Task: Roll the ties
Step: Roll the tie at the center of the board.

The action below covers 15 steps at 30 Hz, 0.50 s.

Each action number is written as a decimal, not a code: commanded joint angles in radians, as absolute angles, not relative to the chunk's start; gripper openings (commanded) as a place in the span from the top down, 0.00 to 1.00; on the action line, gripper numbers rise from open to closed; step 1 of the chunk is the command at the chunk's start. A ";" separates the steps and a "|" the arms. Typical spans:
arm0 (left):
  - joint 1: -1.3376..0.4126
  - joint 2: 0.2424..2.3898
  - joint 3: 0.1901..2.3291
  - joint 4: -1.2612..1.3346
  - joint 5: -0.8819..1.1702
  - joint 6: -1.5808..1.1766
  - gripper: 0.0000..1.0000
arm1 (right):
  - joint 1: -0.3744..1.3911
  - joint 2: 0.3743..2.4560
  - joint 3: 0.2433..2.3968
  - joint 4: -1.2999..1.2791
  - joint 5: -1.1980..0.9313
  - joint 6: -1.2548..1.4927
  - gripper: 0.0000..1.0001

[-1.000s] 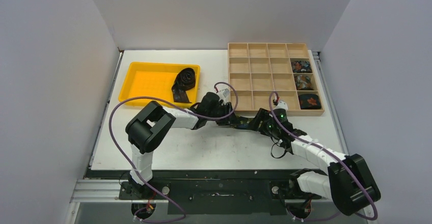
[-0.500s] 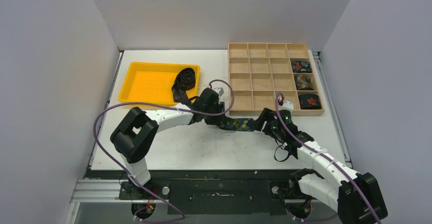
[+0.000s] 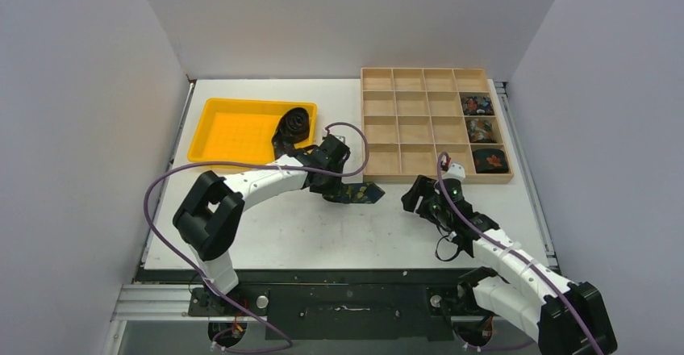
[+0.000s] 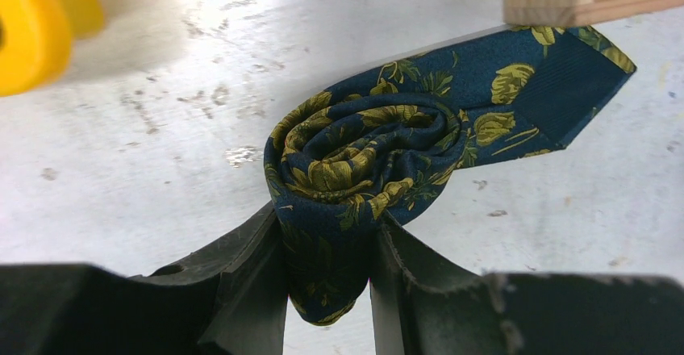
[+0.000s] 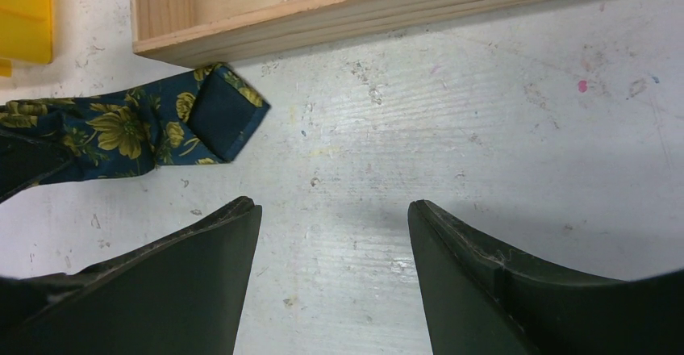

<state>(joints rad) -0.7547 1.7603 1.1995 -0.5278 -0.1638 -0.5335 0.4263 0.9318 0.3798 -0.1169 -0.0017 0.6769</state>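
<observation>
A navy tie with yellow flowers [image 4: 363,153] is wound into a coil, and my left gripper [image 4: 331,242] is shut on its lower part. Its pointed tail [image 4: 556,81] lies flat on the table towards the wooden box. From above, the tie [image 3: 364,194] sits just in front of the box, at the left gripper [image 3: 337,187]. My right gripper [image 3: 410,199] stands open to the right of the tail, apart from it; in its wrist view the tail [image 5: 137,133] lies at the upper left of the open gripper [image 5: 331,210]. A black tie [image 3: 290,130] lies in the yellow tray [image 3: 230,133].
The wooden compartment box [image 3: 407,117] stands at the back right, its near edge close to both grippers [image 5: 339,12]. Three rolled ties fill all but the top cell of its right column [image 3: 481,131]. The yellow tray's corner shows in the left wrist view [image 4: 32,32].
The tie was stretched between both grippers; now the right gripper is off it and the left one has drawn away to the left. The left gripper has wound in more fabric, leaving a short tail.
</observation>
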 commanded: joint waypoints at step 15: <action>-0.930 1.972 1.500 -0.930 -0.674 -0.492 0.78 | 0.434 0.847 0.327 -0.143 0.033 0.671 0.31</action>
<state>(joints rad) -0.9039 1.9137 1.4342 -0.7982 -0.5404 -0.5064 0.4267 0.8696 0.3416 -0.1524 0.0193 0.6662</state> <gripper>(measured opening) 0.331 0.685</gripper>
